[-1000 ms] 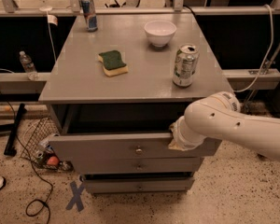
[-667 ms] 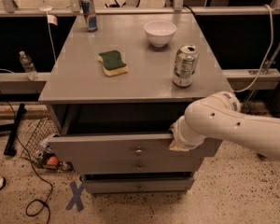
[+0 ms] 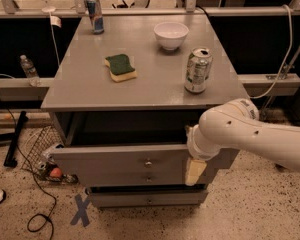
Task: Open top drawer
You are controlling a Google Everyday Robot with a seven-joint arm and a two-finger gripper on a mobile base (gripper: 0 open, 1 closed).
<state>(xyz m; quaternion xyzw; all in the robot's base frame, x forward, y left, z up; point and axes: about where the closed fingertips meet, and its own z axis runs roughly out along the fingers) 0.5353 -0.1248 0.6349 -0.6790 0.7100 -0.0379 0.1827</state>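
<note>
top drawer [image 3: 115,160] sits pulled out from the grey cabinet [image 3: 80,91], front panel well forward of the frame, small round knob [image 3: 148,162] at centre. i see a dark gap above the panel and can't make out anything inside the drawer. a lower drawer [image 3: 140,198] sits further back under it.

gripper [image 3: 195,170] is at the right end of the drawer front, low against the panel, with the white arm [image 3: 250,136] coming in from the right. can't tell how far it's open or whether it has hold of anything.

on top of the cabinet:
- white bowl [image 3: 171,35] at the back, only white showing inside
- green and silver can [image 3: 198,70] near the right edge, upright, label not readable
- blue can [image 3: 94,15] at the back left, writing not readable
- green-on-yellow sponge [image 3: 120,67] mid-left, lying flat

water bottle [image 3: 28,69] stands on the ledge to the left. blue tape x [image 3: 81,210] on the floor by the cabinet's left front.
</note>
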